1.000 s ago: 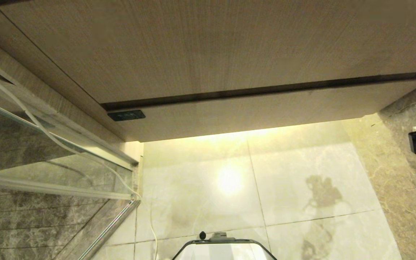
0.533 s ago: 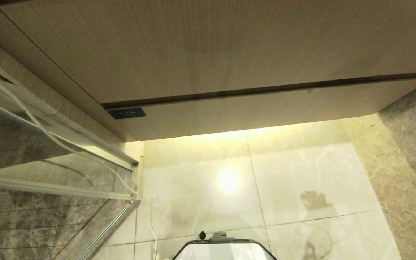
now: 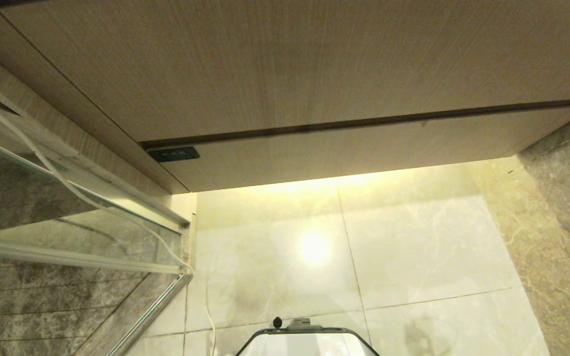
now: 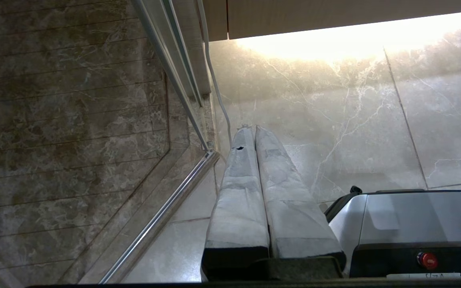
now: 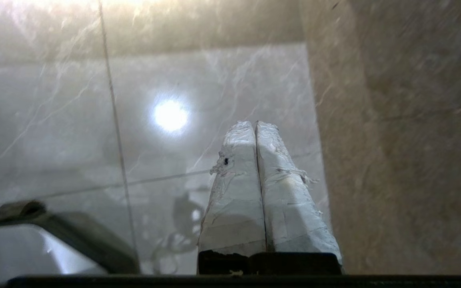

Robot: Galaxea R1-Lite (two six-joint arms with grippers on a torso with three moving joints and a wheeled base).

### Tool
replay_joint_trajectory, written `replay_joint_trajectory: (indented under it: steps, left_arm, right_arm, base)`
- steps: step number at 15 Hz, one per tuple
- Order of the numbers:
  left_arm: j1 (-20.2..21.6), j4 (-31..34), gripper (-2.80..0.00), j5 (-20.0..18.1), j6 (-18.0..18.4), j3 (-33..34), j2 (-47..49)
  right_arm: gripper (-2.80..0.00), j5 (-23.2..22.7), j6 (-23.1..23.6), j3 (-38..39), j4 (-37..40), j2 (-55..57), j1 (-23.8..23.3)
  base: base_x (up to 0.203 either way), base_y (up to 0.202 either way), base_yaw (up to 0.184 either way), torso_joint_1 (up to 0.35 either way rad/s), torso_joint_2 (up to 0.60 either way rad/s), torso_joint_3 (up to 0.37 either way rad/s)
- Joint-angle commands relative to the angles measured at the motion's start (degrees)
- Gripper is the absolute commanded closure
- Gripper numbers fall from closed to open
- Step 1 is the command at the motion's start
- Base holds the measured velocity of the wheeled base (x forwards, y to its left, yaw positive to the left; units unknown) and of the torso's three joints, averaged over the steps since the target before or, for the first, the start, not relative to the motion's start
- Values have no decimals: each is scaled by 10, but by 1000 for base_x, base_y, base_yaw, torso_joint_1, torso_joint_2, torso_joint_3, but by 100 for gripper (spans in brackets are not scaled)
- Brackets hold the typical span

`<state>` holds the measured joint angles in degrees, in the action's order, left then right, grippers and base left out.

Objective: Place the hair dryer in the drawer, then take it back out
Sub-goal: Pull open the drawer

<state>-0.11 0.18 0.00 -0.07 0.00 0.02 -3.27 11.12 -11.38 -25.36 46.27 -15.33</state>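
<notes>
The drawer is the low wood-grain strip under the taller panel. Its flat front sits nearly flush, with only a thin dark gap above it. The hair dryer is out of view. Neither gripper shows in the head view. In the left wrist view my left gripper hangs over the pale floor beside my base, fingers pressed together and empty. In the right wrist view my right gripper points down at the floor tiles near the brown marble wall, shut on nothing.
A glass shower screen with a metal rail stands at the left, and a white cable runs down beside it. My base sits at the bottom centre. A brown marble wall closes the right side. A small dark plate sits at the drawer's left end.
My right arm has dropped out of the head view's right edge, and its reflection on the floor has shrunk to a faint patch. The dark gap above the drawer has narrowed.
</notes>
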Motion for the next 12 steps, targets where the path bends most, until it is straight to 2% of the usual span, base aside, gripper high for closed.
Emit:
replay_joint_trajectory:
  steps: [1,4,6,8,12]
  left_arm:
    - [0,0,0,0,0,1,0]
    - [0,0,0,0,0,1,0]
    - [0,0,0,0,0,1,0]
    - [0,0,0,0,0,1,0]
    - [0,0,0,0,0,1,0]
  right_arm:
    - [0,9,-16,35,35,-107,42]
    - [0,22,-41,82,86,-340,105]
    - [0,30,-60,114,118,-441,170]
    - [0,27,-76,133,191,-483,230]
    - [0,27,-91,137,189,-486,235]
  base:
    - [0,0,0,0,0,0]
    - [0,0,0,0,0,0]
    - [0,0,0,0,0,0]
    - [0,0,0,0,0,0]
    - [0,0,0,0,0,0]
